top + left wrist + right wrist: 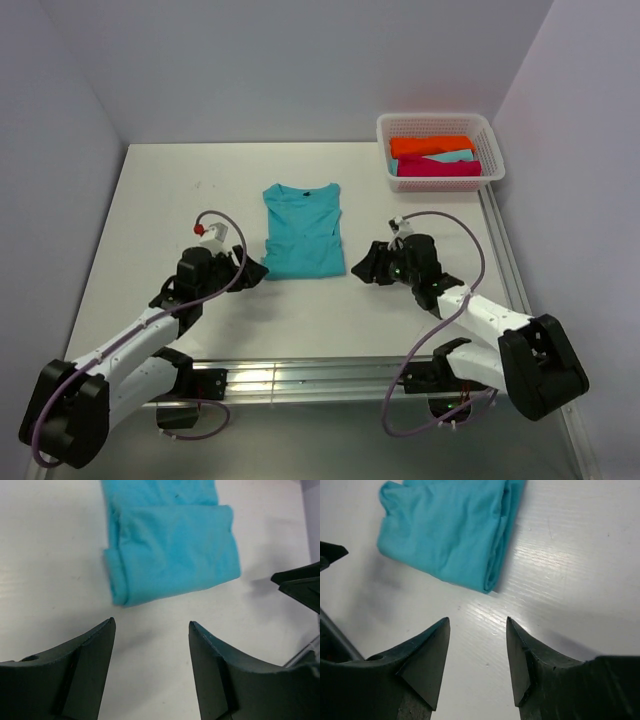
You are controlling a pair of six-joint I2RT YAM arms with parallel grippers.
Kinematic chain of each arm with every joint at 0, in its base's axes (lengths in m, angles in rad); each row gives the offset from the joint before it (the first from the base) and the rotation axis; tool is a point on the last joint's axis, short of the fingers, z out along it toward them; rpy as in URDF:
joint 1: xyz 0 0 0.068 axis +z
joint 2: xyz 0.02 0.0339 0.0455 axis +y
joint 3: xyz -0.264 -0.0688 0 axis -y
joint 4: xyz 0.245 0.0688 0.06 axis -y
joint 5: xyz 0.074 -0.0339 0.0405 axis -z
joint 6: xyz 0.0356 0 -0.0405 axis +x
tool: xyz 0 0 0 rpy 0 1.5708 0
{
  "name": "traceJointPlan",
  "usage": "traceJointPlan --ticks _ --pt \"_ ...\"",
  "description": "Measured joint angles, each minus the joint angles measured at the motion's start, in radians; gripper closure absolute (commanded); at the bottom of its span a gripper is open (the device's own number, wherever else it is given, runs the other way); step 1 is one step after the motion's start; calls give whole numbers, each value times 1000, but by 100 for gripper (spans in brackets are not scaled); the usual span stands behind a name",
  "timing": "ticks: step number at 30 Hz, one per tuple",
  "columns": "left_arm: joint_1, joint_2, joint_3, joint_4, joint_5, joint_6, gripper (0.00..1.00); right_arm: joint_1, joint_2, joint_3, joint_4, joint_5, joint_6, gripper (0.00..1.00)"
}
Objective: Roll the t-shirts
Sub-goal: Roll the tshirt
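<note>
At frame centre in the top view, the folded teal t-shirt [303,230] lies flat, its near hem between the left gripper [250,266] and right gripper [362,264], both jaws spread, empty. Uneven corner pinches would likely skew the roll.

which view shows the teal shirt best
Top external: the whole teal t-shirt shows, neckline to near edge. The left and right wrist views each catch only its near end, cropped at the top.

Bright, even overhead light with soft shadows. Glare streaks the table [545,555] at centre right of the right wrist view. The shirt [170,550] is slightly blurred in the left wrist view.
</note>
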Motion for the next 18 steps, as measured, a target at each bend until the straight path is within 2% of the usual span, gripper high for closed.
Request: traceJointPlan --ticks 4,9,13,18 --pt "-10 -16 -123 97 -58 0 35 46 29 -47 70 103 -23 46" --pt "-50 6 -152 219 -143 2 35 114 115 -69 212 224 -41 46" --pt "-89 89 -174 369 -187 -3 35 150 192 -83 307 260 -54 46" --pt "-135 161 -204 441 -237 0 37 167 222 -91 367 264 -80 46"
